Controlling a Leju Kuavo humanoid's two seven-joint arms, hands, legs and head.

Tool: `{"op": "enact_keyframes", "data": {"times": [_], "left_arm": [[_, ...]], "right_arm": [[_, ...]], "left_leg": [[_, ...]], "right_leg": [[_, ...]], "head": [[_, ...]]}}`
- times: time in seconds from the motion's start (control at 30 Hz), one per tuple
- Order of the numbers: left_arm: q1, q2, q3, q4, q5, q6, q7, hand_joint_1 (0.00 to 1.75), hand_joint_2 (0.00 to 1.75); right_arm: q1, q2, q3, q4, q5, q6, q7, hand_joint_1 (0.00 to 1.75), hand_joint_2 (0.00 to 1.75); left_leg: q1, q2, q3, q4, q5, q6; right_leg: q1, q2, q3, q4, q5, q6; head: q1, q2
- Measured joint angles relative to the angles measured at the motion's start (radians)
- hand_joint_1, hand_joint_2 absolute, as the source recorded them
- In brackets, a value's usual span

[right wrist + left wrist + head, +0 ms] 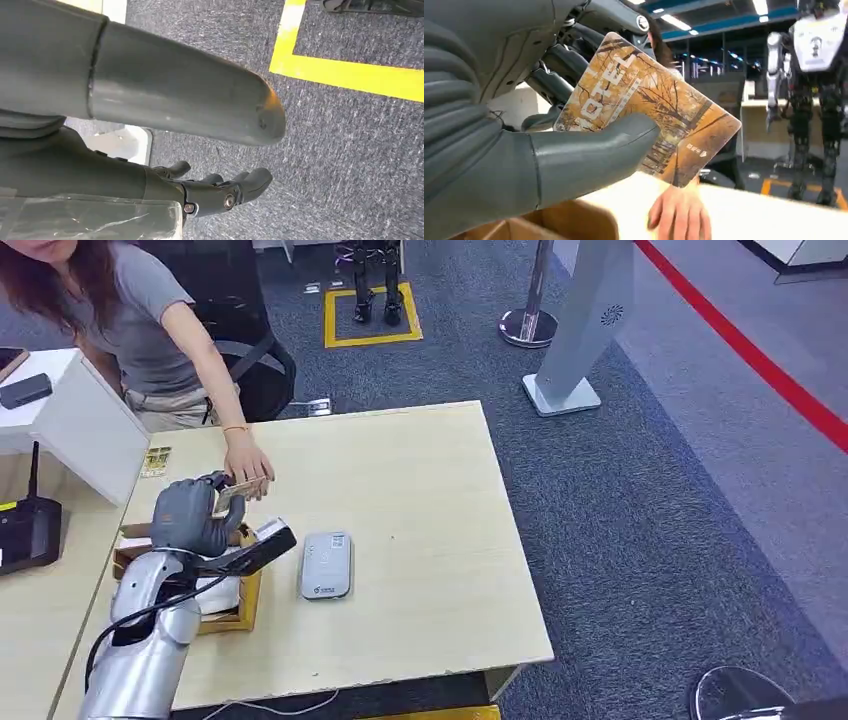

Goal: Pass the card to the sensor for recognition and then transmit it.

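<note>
Left hand (190, 515): thumb (589, 155) pressed across the face of the card (649, 120), dark fingers (559, 75) behind it; card is pinched and held. Card is orange-brown with a tree print and white lettering, tilted, one corner pointing away from the palm. In the head view the card (233, 494) sits at the top of the left hand, raised over the left side of the table (420, 490).

A person's hand (248, 462) reaches in from the far-left side of the table; its fingers are below the card. Contact there: none seen. In the left wrist view the same hand (680, 212) rests on the tabletop just under the card.

Sensor (326, 564), a grey flat unit, lies on the table to the right of the left hand, apart from the card. An open cardboard box (240, 610) sits under the left forearm.

Right hand (220, 192): hangs above grey carpet (350, 150), fingers loosely curled, holding nothing. A yellow floor line (350, 75) runs nearby.
</note>
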Motion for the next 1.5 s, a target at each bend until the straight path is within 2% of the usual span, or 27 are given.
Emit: {"op": "enact_keyframes", "data": {"times": [0.17, 0.43, 0.5, 0.57, 0.67, 0.77, 0.87, 1.17, 1.3, 1.5], "left_arm": [[-0.006, 0.016, -0.029, 0.053, -0.019, 0.008, -0.007, 1.75, 1.75], [-0.014, 0.038, -0.082, 0.096, -0.11, 0.054, -0.009, 1.75, 1.75], [-0.014, 0.052, -0.108, 0.098, -0.193, 0.107, -0.001, 1.75, 1.75], [-0.014, 0.071, -0.156, 0.098, -0.302, 0.191, 0.033, 1.75, 1.75], [-0.014, 0.094, -0.229, 0.097, -0.324, 0.234, 0.09, 1.75, 1.75], [-0.014, 0.115, -0.298, 0.086, -0.329, 0.242, 0.133, 1.75, 1.75], [-0.014, 0.128, -0.341, 0.077, -0.331, 0.242, 0.145, 1.75, 1.75], [-0.014, 0.145, -0.382, 0.068, -0.331, 0.246, 0.148, 1.75, 1.75], [-0.014, 0.145, -0.383, 0.068, -0.331, 0.243, 0.14, 1.75, 1.75], [-0.014, 0.139, -0.383, 0.071, -0.331, 0.229, 0.084, 1.75, 1.75]], "right_arm": [[-0.001, 0.0, 0.0, 0.0, 0.0, 0.0, 0.0, 0.0, 0.0], [-0.001, 0.0, 0.0, 0.0, 0.0, 0.0, 0.0, 0.0, 0.0], [-0.001, 0.0, 0.001, 0.0, 0.005, 0.0, 0.0, 0.0, 0.0], [-0.002, 0.0, 0.003, 0.0, 0.006, 0.0, 0.0, 0.0, 0.0], [-0.003, 0.0, 0.006, 0.0, 0.007, 0.0, 0.0, 0.0, 0.0], [-0.006, 0.0, 0.008, 0.0, 0.006, 0.002, 0.0, 0.0, 0.0], [-0.007, 0.0, 0.011, 0.0, 0.006, 0.002, 0.0, 0.0, 0.0], [-0.007, 0.0, 0.02, 0.0, 0.006, 0.002, 0.0, 0.0, 0.0], [-0.007, 0.0, 0.022, 0.0, 0.006, 0.003, 0.0, 0.0, 0.0], [-0.007, 0.0, 0.023, 0.0, 0.007, 0.001, 0.0, 0.0, 0.0]], "left_leg": [[0.0, 0.0, 0.0, 0.0, 0.0, 0.0], [0.0, 0.0, 0.0, 0.0, 0.0, 0.0], [0.0, 0.0, 0.0, 0.0, 0.0, 0.0], [0.0, 0.0, 0.0, 0.0, 0.0, 0.0], [0.0, 0.0, 0.0, 0.0, 0.0, 0.0], [0.0, 0.0, 0.0, 0.0, 0.0, 0.0], [0.0, 0.0, 0.0, 0.0, 0.0, 0.0], [0.0, 0.0, 0.0, 0.0, 0.0, 0.0], [0.0, 0.0, 0.0, 0.0, 0.0, 0.0], [0.0, 0.0, 0.0, 0.0, 0.0, 0.0]], "right_leg": [[0.0, 0.0, 0.0, 0.0, 0.0, 0.0], [0.0, 0.0, 0.0, 0.0, 0.0, 0.0], [0.0, 0.0, 0.0, 0.0, 0.0, 0.0], [0.0, 0.0, 0.0, 0.0, 0.0, 0.0], [0.0, 0.0, 0.0, 0.0, 0.0, 0.0], [0.0, 0.0, 0.0, 0.0, 0.0, 0.0], [0.0, 0.0, 0.0, 0.0, 0.0, 0.0], [0.0, 0.0, 0.0, 0.0, 0.0, 0.0], [0.0, 0.0, 0.0, 0.0, 0.0, 0.0], [0.0, 0.0, 0.0, 0.0, 0.0, 0.0]], "head": [[0.0, 0.0], [0.0, 0.0], [0.0, 0.0], [0.0, 0.0], [0.0, 0.0], [0.0, 0.0], [0.0, 0.0], [0.0, 0.0], [0.0, 0.0], [0.0, 0.0]]}}
